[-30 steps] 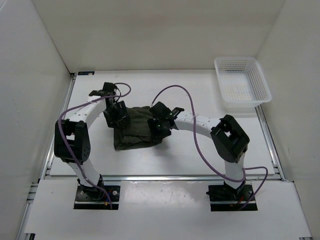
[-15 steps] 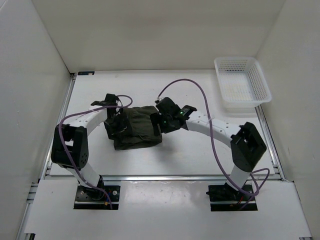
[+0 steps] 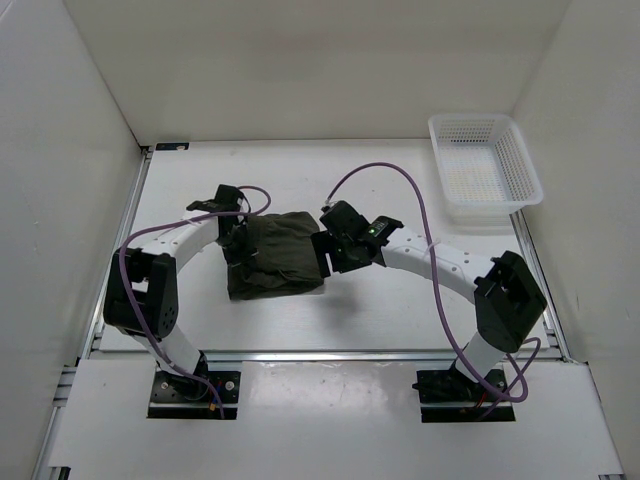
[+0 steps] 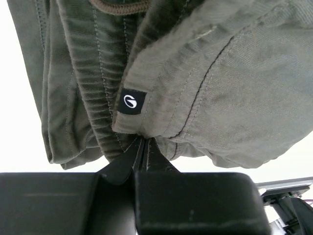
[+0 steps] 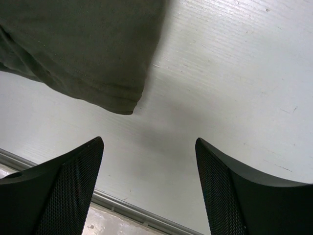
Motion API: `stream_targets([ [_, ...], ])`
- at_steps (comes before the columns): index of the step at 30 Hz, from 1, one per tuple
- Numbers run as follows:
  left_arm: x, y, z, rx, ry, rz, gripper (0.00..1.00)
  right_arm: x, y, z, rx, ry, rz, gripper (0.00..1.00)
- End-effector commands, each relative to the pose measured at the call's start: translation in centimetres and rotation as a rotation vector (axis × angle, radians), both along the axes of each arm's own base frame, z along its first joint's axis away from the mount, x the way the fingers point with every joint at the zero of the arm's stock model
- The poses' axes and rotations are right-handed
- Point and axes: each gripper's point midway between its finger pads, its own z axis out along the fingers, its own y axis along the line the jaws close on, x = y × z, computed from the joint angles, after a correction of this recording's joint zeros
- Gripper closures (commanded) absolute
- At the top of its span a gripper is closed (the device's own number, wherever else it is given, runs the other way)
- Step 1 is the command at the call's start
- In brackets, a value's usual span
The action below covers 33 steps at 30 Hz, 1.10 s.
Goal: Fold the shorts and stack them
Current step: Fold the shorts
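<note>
The dark olive shorts [image 3: 275, 258] lie folded into a rough square on the white table between the two arms. My left gripper [image 3: 238, 247] is at their left edge. In the left wrist view its fingers [image 4: 142, 145] are pressed together, and the hem of the shorts [image 4: 220, 73] bunches at their tips, beside the gathered waistband and a small black label [image 4: 131, 101]. My right gripper [image 3: 328, 252] hovers at the right edge, open. In the right wrist view only bare table lies between the mesh-faced fingertips [image 5: 148, 143], and a corner of the shorts [image 5: 83, 44] lies ahead on the left.
A white mesh basket [image 3: 483, 170] stands at the back right corner of the table. White walls enclose the left, back and right sides. A metal rail [image 5: 122, 208] runs along the table's near edge.
My left gripper has gone from open to shut at the shorts' left edge. The right gripper has opened wider and drawn off the cloth to the right, its elbow swinging outward.
</note>
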Motion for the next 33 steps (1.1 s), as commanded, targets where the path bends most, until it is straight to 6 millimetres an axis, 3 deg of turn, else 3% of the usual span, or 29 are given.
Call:
stream_targets([
  [1, 1.2, -0.6, 1.3, -0.025, -0.056, -0.014, 0.9, 0.4, -0.5, 1.7, 0.015, -0.045, -0.028, 0.2],
  [11, 1.1, -0.1, 6.0, -0.026, -0.153, 0.014, 0.9, 0.2, -0.9, 1.3, -0.001, -0.037, -0.041, 0.2],
  [17, 2.3, 1.5, 8.3, 0.03, -0.235, 0.066, 0.9, 0.2, -0.9, 1.3, -0.001, -0.037, -0.041, 0.2],
  [23, 2.9, 4.5, 10.0, 0.097, -0.246, 0.115, 0.9, 0.3, -0.6, 2.1, 0.023, -0.044, -0.035, 0.2],
  [26, 2.7, 5.2, 9.4, 0.101, -0.238, 0.136, 0.9, 0.8, 1.0, 2.7, 0.066, -0.04, -0.016, 0.2],
  [28, 2.0, 5.6, 7.6, 0.111, -0.194, 0.144, 0.9, 1.0, 2.2, 2.5, 0.086, -0.022, 0.001, 0.21],
  [31, 1.1, 5.9, 5.7, 0.127, -0.161, 0.144, 0.9, 2.1, 4.8, 3.0, 0.142, -0.019, 0.028, 0.33],
  [33, 0.5, 6.7, 4.5, 0.134, -0.134, 0.167, 0.9, 2.6, 6.9, 2.9, 0.18, 0.008, 0.06, 0.5],
])
